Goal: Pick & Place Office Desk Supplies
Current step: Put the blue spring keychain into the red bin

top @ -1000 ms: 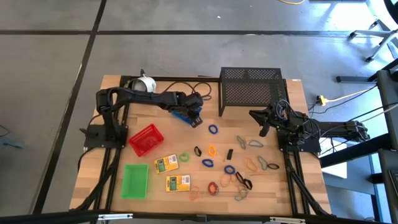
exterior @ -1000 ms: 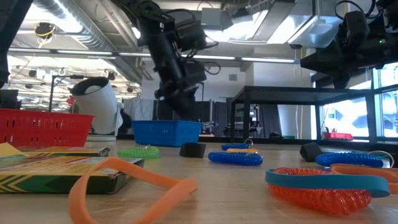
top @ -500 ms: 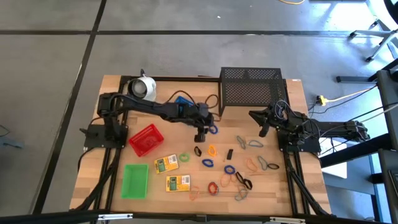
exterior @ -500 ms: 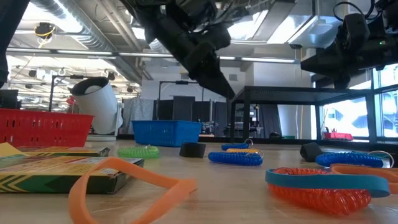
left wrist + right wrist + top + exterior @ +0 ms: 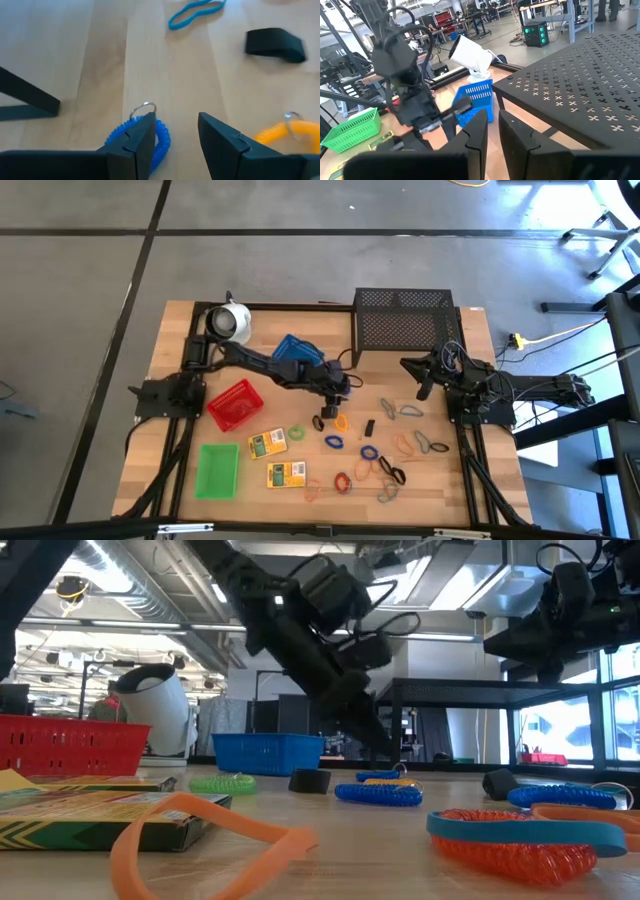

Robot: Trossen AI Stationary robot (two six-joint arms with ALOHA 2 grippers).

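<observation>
Left gripper [image 5: 175, 135] open, low over our table [image 5: 190, 320]
One finger [image 5: 137, 140] is above a blue coil [image 5: 162, 142]; right gripper [image 5: 491, 131] hangs nearly closed, empty

Tabletop [image 5: 440, 480] looks like light wood planks, smooth with a soft matt grain. The blue tray [image 5: 268, 753], red tray [image 5: 235, 405] and green tray [image 5: 217, 470] are all slotted plastic, slightly shiny. The coiled loops, like the blue loop [image 5: 159, 142], look like glossy plastic with a little metal ring. The rack [image 5: 590, 75] is matt black perforated metal. The yellow-green boxes [image 5: 268, 443] seem to be printed cardboard. The white round object [image 5: 160, 710] is smooth plastic.
</observation>
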